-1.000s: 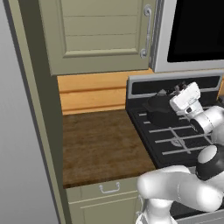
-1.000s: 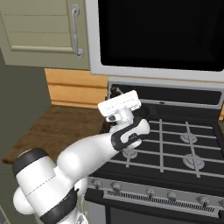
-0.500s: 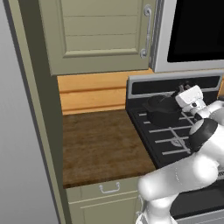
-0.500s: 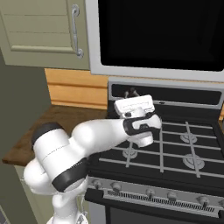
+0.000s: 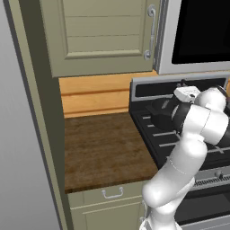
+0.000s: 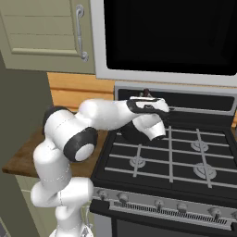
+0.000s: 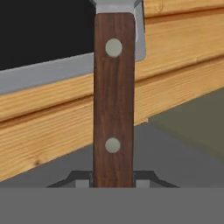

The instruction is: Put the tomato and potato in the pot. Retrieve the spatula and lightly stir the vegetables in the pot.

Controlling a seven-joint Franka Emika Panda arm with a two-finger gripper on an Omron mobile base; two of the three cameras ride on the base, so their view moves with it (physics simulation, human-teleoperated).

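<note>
- The end effector [image 7: 113, 181] is closed on the spatula [image 7: 113, 96]: in the hand view the reddish-brown handle with two pale rivets rises straight out from between the two dark fingertips, and the pale metal of the blade begins at the handle's far end, at the top edge of that view.
- In the right base view the end effector [image 6: 147, 95] sits at the back of the stove [image 6: 185, 157], pointing up toward the control panel, with the white hand just under it.
- The pot [image 6: 132, 134] lies directly below and just in front of the hand, on the stove's rear left burner; the arm covers most of it, so what lies inside cannot be seen.
- In the left base view the pot [image 5: 162, 112] shows as a dark round shape just left of the wrist.
- Farther left of the end effector, beyond the stove's edge, is the wooden tabletop [image 5: 103, 150].
- Behind the spatula in the hand view run the pale wood wall boards [image 7: 52, 127].
</note>
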